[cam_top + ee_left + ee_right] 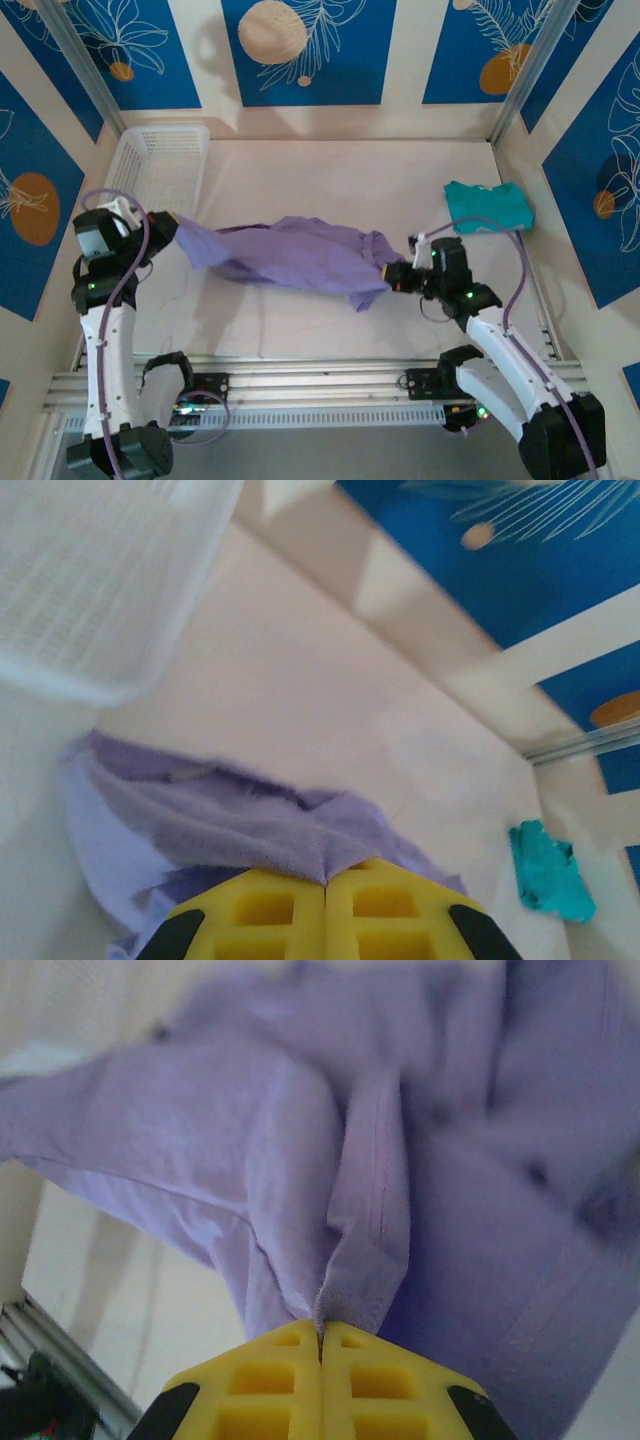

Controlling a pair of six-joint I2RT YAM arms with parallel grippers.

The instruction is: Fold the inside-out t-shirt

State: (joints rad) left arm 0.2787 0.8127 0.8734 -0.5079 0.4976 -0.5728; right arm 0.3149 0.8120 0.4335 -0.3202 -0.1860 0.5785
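Observation:
The lavender inside-out t-shirt [290, 250] hangs stretched between my two grippers above the middle of the table, sagging and bunched in the middle. My left gripper [168, 226] is shut on its left end beside the basket; in the left wrist view the yellow jaws [326, 883] pinch a fold of the purple fabric [230, 825]. My right gripper [392, 272] is shut on the shirt's right end. There the yellow jaws [320, 1330] clamp a seamed hem of the shirt [370, 1210], and a loose corner droops below that end.
A white plastic basket [160, 160] stands at the back left, close to my left gripper. A folded teal garment [488, 206] lies at the back right, just behind my right arm. An aluminium rail [320, 385] runs along the near table edge.

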